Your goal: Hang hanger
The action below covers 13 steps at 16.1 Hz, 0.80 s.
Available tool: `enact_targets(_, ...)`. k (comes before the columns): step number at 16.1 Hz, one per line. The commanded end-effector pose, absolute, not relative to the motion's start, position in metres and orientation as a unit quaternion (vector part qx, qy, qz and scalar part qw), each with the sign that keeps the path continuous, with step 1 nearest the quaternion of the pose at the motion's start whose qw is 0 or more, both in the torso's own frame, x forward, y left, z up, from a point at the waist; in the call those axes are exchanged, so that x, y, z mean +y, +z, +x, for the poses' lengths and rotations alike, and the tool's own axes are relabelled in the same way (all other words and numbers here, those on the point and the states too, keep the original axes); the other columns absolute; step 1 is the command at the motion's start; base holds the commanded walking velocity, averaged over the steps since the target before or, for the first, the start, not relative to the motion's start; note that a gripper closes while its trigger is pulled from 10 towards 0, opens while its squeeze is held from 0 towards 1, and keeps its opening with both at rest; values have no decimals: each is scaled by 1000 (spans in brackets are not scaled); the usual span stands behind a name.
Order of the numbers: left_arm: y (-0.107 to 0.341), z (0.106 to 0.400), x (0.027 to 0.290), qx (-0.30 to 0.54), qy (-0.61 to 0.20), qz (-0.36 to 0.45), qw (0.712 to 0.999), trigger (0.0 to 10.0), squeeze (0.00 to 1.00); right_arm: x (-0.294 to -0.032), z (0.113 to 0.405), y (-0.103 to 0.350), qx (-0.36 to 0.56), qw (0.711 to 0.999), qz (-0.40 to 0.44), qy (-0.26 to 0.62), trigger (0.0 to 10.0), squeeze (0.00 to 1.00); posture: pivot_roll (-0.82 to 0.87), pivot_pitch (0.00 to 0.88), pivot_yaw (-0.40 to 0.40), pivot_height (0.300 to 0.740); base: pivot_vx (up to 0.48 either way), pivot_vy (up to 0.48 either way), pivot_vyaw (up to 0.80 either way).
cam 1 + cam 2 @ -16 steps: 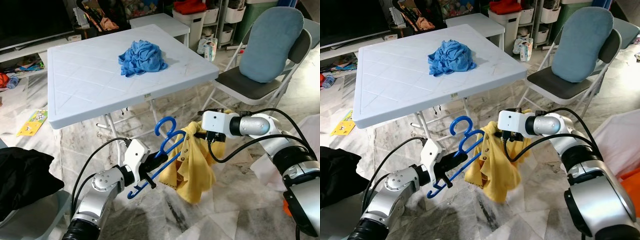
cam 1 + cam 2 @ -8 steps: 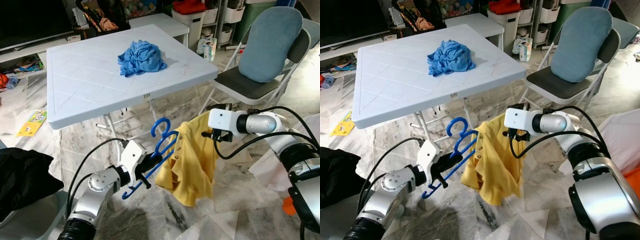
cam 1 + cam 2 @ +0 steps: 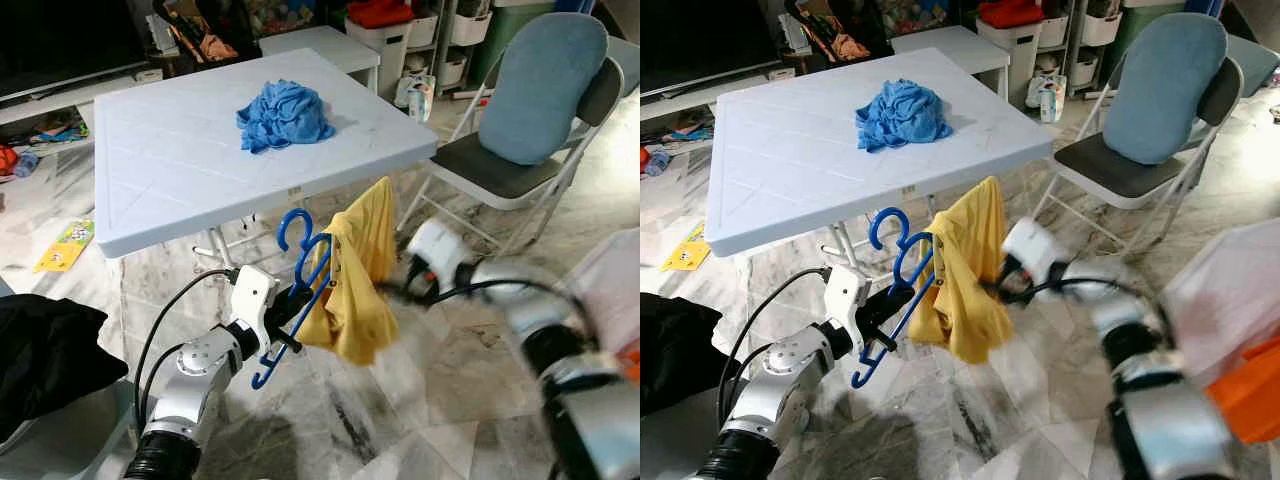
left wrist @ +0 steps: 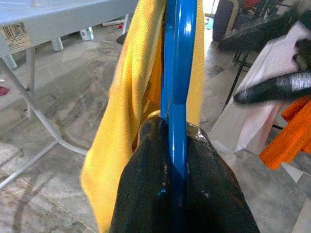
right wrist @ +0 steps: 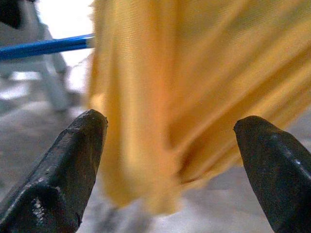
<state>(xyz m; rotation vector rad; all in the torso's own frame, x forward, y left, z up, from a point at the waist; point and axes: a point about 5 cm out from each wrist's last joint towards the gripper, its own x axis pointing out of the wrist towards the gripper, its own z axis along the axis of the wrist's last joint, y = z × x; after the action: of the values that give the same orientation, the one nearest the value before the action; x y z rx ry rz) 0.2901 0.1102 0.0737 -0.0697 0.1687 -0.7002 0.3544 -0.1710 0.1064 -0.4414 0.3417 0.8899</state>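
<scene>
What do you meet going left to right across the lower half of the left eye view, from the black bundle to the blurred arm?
Black cloth bundle → left gripper → blue hanger it clamps → yellow shirt draped on the hanger → right gripper, motion-blurred, fingers open just beside the shirt.

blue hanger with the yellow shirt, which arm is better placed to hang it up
Left. The left hand is shut on the blue hanger, with the yellow shirt draped over it. The right hand is open, empty, beside the shirt.
</scene>
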Motion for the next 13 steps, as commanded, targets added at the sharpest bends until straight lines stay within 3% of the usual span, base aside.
enact_targets(1, 88, 298, 110, 55, -343, -34, 937, 0, 0, -166, 359, 120, 138, 876, -177, 426, 10000, 0, -132, 0, 51, 740, 0, 0, 0)
enact_targets(3, 90, 298, 105, 54, -359, -33, 931, 0, 0, -151, 358, 118, 136, 895, -89, 416, 10000, 0, -132, 0, 55, 740, 0, 0, 0)
enact_targets(7, 89, 293, 99, 59, -380, -34, 923, 0, 0, -134, 361, 116, 123, 912, -59, 387, 10000, 0, -129, 0, 57, 740, 0, 0, 0)
enact_targets(8, 88, 292, 98, 60, -382, -34, 921, 0, 0, -130, 359, 116, 122, 912, -56, 387, 4549, 0, -129, 0, 57, 740, 0, 0, 0)
enact_targets(9, 88, 292, 98, 61, -383, -34, 921, 0, 0, -128, 359, 117, 121, 914, -51, 384, 0, 0, -129, 0, 57, 740, 0, 0, 0)
enact_targets(13, 89, 290, 99, 61, -388, -32, 919, 0, 0, -134, 361, 119, 116, 922, -59, 366, 0, 0, -126, 0, 55, 740, 0, 0, 0)
